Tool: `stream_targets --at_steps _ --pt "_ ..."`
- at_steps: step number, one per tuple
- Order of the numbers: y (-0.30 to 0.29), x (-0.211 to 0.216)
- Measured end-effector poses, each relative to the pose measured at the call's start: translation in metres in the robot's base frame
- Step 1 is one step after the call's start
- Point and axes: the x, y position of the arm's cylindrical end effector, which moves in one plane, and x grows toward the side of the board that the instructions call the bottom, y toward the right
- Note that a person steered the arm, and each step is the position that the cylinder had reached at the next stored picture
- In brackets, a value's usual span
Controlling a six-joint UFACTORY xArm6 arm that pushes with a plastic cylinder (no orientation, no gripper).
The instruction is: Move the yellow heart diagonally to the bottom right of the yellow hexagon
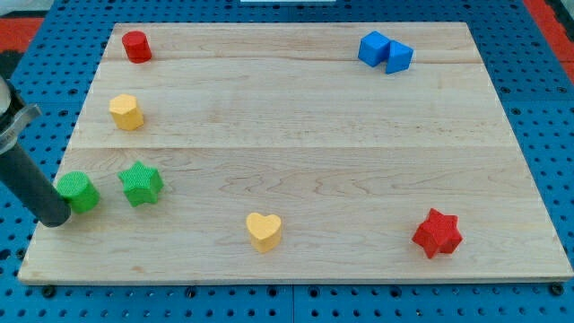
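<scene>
The yellow heart (264, 231) lies near the view's bottom, a little left of centre. The yellow hexagon (126, 111) sits at the view's left, in the upper half. My tip (56, 219) rests at the far left edge of the board, just left of a green block (79, 191). The tip is far to the left of the yellow heart and well below the yellow hexagon. It touches neither of them.
A green star (141, 183) sits right of the green block. A red cylinder (136, 46) is at top left. Two joined blue blocks (385, 51) are at top right. A red star (438, 233) is at bottom right. The wooden board (314, 135) lies on a blue pegboard.
</scene>
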Motion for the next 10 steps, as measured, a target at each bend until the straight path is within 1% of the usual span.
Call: stream_targets --at_steps 1,2,3,4,5,6,7,8,9,10 --pt "-0.030 -0.001" --pt "-0.008 -0.008" --pt "0.046 -0.009" --pt "0.080 0.010" --pt "0.120 0.068" --pt "0.168 0.067" --pt "0.228 0.063" --pt "0.271 0.060" --pt "0.248 0.026" --pt "0.203 -0.001"
